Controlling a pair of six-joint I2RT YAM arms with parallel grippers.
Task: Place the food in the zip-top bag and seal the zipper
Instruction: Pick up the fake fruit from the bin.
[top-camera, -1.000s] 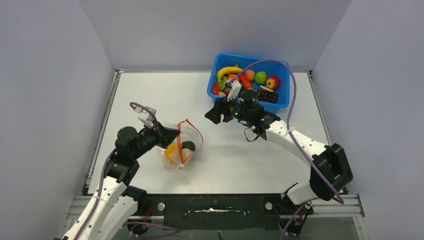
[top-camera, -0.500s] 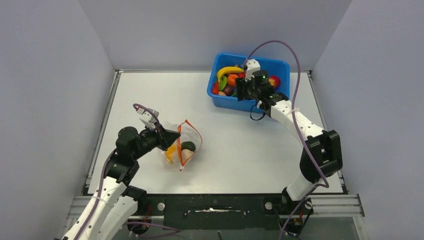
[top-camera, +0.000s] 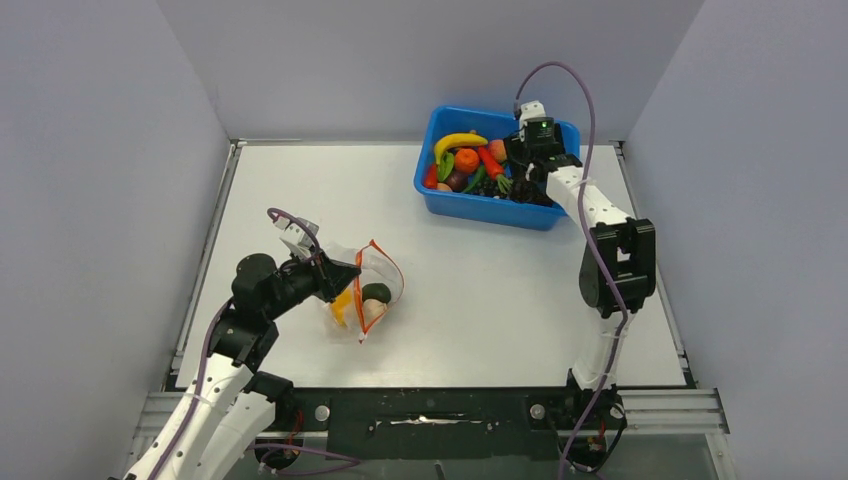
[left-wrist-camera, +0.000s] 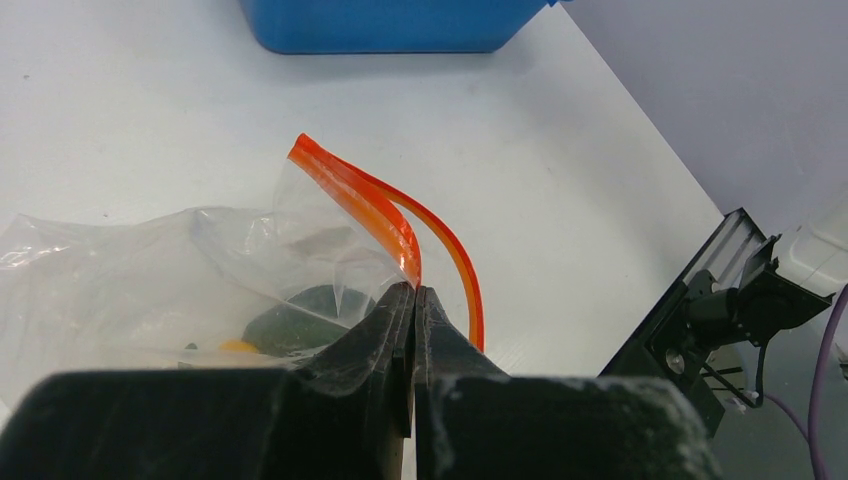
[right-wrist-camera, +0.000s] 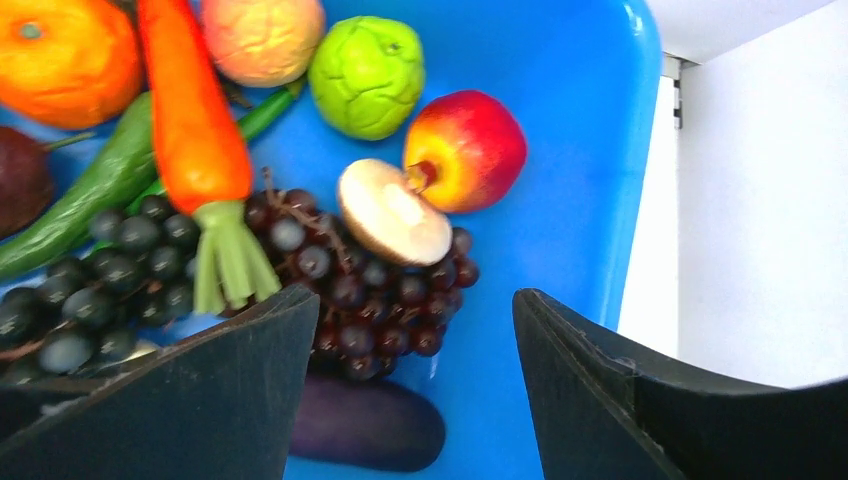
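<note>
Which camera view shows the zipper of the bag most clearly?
The left wrist view: the zipper fills the centre, its two orange strips apart, one pinched by the shut left gripper. The top view shows the zipper only as a small orange loop; the right wrist view shows none of it.

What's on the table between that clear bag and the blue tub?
Nothing. The top view shows only bare white table between the zip-top bag and the blue bin.

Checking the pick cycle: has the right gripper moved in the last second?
Yes. The right gripper went rightward and farther back, from the near left edge of the blue bin to over its right half.
</note>
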